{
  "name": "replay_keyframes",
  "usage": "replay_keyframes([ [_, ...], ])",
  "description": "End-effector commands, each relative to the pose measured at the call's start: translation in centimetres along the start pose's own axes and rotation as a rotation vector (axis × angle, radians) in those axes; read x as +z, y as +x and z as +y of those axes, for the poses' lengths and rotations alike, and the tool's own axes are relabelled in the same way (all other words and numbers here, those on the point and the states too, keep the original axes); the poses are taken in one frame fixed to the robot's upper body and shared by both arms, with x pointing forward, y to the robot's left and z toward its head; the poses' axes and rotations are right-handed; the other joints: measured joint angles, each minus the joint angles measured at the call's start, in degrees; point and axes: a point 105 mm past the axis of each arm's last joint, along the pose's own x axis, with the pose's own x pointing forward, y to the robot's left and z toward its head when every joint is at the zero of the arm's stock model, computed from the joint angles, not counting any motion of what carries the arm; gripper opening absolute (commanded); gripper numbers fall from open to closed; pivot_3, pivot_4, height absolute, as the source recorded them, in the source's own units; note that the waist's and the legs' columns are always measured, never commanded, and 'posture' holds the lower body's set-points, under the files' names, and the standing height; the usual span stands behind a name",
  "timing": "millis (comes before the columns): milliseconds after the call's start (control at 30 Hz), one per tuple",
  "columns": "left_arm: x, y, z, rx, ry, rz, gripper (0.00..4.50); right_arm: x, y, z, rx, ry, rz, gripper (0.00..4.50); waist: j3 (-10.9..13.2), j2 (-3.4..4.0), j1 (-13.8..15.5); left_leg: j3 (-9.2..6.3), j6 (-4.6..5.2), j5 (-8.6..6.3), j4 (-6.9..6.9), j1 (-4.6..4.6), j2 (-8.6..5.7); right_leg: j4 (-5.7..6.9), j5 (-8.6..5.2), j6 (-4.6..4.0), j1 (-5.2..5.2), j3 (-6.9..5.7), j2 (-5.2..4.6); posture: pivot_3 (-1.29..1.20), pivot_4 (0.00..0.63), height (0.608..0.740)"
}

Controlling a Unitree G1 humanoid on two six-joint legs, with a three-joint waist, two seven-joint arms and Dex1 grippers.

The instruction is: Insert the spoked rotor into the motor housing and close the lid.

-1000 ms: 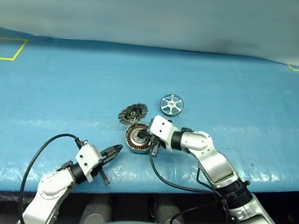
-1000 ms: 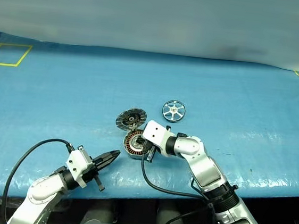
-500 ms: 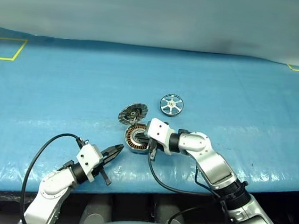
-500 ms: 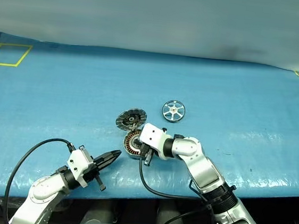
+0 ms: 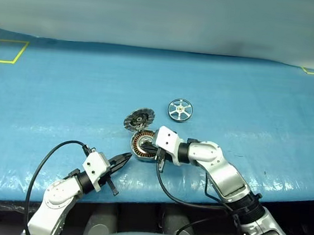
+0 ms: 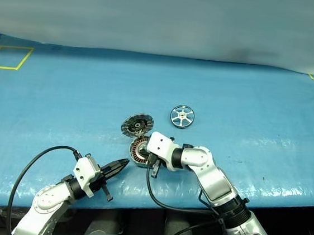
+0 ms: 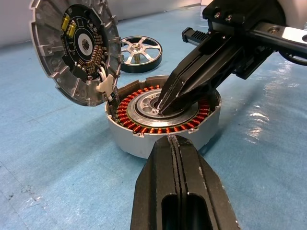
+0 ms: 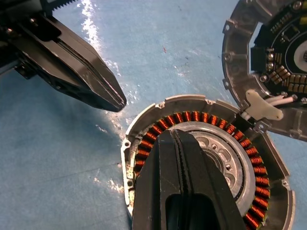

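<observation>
Left wrist view shows the left end effector (image 7: 175,139) with its fingers pressed together and empty, hovering just short of the motor housing (image 7: 144,143) on the blue desk (image 7: 48,158). Hinged to the housing's far-left edge, the lid (image 5: 139,118) stands open, its dark inner face showing. The right end effector (image 7: 160,106), also pressed shut and holding nothing, reaches over the housing from the right with its tip at the central hub, while the spoked rotor (image 5: 179,110) lies flat beyond the housing, to its right.
</observation>
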Motion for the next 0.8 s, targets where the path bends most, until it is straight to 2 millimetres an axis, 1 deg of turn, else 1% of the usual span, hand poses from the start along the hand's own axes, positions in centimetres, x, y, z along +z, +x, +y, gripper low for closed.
replay_keyframes([
  [33,0.6,0.2,-0.2,-0.012,-0.003,-0.027,0.00,2.2,-0.9,-0.9,-0.041,-0.046,-0.065,0.01,0.00,0.00,0.02,0.00,0.00,0.00,0.00,0.00,0.00,0.00,0.00,0.00,0.00,0.00,0.00,0.00,0.150,0.740],
  [100,0.6,0.3,-0.3,-0.016,-0.005,-0.029,0.00,2.8,-1.4,-1.6,-0.083,-0.057,-0.077,0.01,0.00,0.00,0.03,0.00,0.00,0.00,0.01,0.00,0.00,0.00,0.00,0.00,0.00,0.00,0.00,0.00,0.150,0.740],
  [167,0.7,0.3,-0.3,-0.017,-0.005,-0.029,0.00,2.9,-2.0,-2.2,-0.117,-0.051,-0.074,0.01,0.00,-0.01,0.04,0.00,0.00,0.00,0.01,0.00,0.00,0.00,0.00,0.00,0.00,0.00,0.00,0.00,0.150,0.740],
  [200,0.7,0.3,-0.3,-0.017,-0.005,-0.029,0.00,2.8,-2.2,-2.3,-0.126,-0.047,-0.071,0.01,0.00,0.00,0.04,0.00,0.00,0.00,0.01,-0.01,0.00,0.00,0.00,0.00,0.00,0.00,-0.01,0.00,0.150,0.740],
  [300,0.7,0.4,-0.4,-0.028,-0.002,-0.022,0.00,2.3,-3.6,-2.5,-0.159,-0.069,-0.032,0.01,0.00,0.00,0.17,0.00,0.00,0.00,0.00,-0.04,-0.01,-0.01,0.00,0.00,-0.03,0.00,-0.01,0.00,0.150,0.740],
  [333,0.7,0.4,-0.4,-0.030,-0.002,-0.021,0.00,1.9,-4.1,-2.2,-0.139,-0.081,0.002,0.01,0.00,0.00,0.17,0.00,0.00,0.00,-0.01,-0.06,-0.02,-0.02,0.00,0.00,-0.04,0.00,-0.01,0.00,0.150,0.740],
  [367,0.7,0.4,-0.4,-0.034,-0.002,-0.021,0.00,1.2,-4.8,-1.7,-0.078,-0.092,0.065,0.01,0.01,0.02,0.19,0.00,0.00,0.00,-0.02,-0.06,-0.02,-0.04,0.00,0.00,-0.03,-0.01,-0.01,0.00,0.150,0.740],
  [400,0.7,0.5,-0.4,-0.037,-0.001,-0.021,0.00,0.5,-5.5,-1.5,-0.042,-0.103,0.133,0.01,0.03,0.04,0.20,0.01,0.00,0.00,-0.02,-0.08,-0.02,-0.06,0.00,0.00,-0.04,0.00,-0.03,0.00,0.150,0.740],
  [467,0.7,0.6,-0.5,-0.042,-0.004,-0.023,0.00,-0.4,-6.7,-2.3,-0.041,-0.150,0.240,0.01,0.03,0.03,0.19,0.01,0.01,0.00,0.00,-0.06,-0.05,-0.11,0.00,0.00,0.00,-0.01,-0.07,0.00,0.150,0.740],
  [533,0.7,0.7,-0.5,-0.049,-0.008,-0.027,0.00,-1.1,-7.9,-3.8,-0.059,-0.228,0.360,0.01,0.04,0.07,-0.17,0.06,0.01,0.00,0.01,-0.04,-0.02,-0.10,0.00,0.00,-0.03,0.00,-0.06,0.00,0.150,0.740],
  [600,0.7,0.8,-0.6,-0.052,-0.010,-0.029,0.00,-1.3,-8.7,-5.0,-0.069,-0.282,0.430,0.01,0.04,0.07,-0.27,0.11,0.01,0.00,0.01,0.00,0.03,-0.05,0.00,0.00,-0.05,0.00,-0.02,0.00,0.150,0.740],
  [700,0.7,1.0,-0.7,-0.050,-0.015,-0.032,0.00,-0.7,-8.8,-8.1,-0.204,-0.268,0.423,0.01,0.04,0.05,-0.36,0.10,0.01,0.00,-0.01,0.01,0.05,-0.05,0.01,-0.01,-0.05,0.00,0.00,0.00,0.150,0.740],
  [733,0.7,1.0,-0.7,-0.047,-0.016,-0.033,0.00,-0.5,-8.8,-9.2,-0.261,-0.233,0.402,0.01,0.04,0.04,-0.36,0.11,0.01,0.00,-0.01,-0.02,0.03,-0.06,0.01,-0.01,-0.06,0.01,0.00,0.00,0.150,0.740],
  [767,0.7,1.0,-0.8,-0.045,-0.016,-0.033,0.00,-0.4,-8.8,-9.8,-0.293,-0.208,0.388,0.01,0.04,0.04,-0.37,0.10,0.01,-0.01,-0.02,-0.02,0.03,-0.07,0.01,-0.02,-0.06,0.02,-0.01,0.00,0.150,0.740],
  [800,0.7,1.0,-0.7,-0.040,-0.015,-0.032,0.00,-0.6,-8.8,-10.8,-0.348,-0.178,0.386,0.01,0.04,0.04,-0.31,0.10,0.01,-0.01,-0.03,-0.06,0.02,-0.09,0.02,-0.02,-0.08,0.02,0.00,0.00,0.150,0.740],
])
